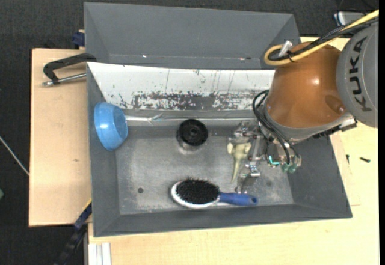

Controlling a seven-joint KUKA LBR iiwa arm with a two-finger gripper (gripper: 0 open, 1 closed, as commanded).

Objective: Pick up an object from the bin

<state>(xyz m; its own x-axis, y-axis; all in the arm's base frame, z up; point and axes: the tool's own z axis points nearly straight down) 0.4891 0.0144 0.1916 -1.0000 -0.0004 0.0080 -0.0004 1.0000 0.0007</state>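
Camera view: claw (245, 169) hangs low over the right part of the bin (150, 164) floor, just above the blue handle end of the hairbrush (195, 193), which lies along the front wall. We can't tell whether the claw is open or closed. Mid-bin sits a black round cap (192, 132). The blue bowl (109, 125) leans at the left wall, well apart.

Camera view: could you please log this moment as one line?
gripper: low at right of bin, close behind hairbrush handle | lying apart: blue bowl at left, black round cap mid-back
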